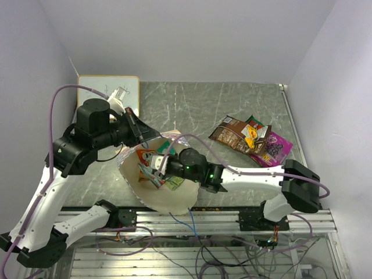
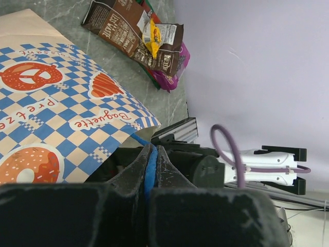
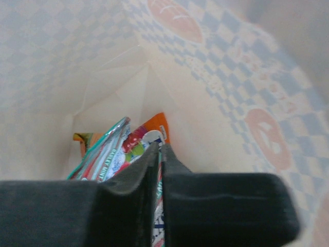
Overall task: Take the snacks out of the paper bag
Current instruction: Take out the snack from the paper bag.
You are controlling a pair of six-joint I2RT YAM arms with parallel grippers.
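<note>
Mid-extraction — your left gripper (image 2: 153, 154) pinches the blue cord (image 2: 148, 180) of the paper bag (image 1: 168, 200) at near centre, your right gripper (image 3: 159, 152) inside is opening near the orange-red candy packet (image 3: 154, 131) — next lift it clear, right toward the brown bag (image 1: 235, 135) already out.

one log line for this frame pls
left gripper: jaws shut on blue cord handle | right gripper: inside paper bag, jaws opening near packet | out: brown bag, purple packet

1 paper bag (image 1: 170, 201), 1 purple packet (image 1: 276, 149), 1 whiteboard (image 1: 95, 86)
</note>
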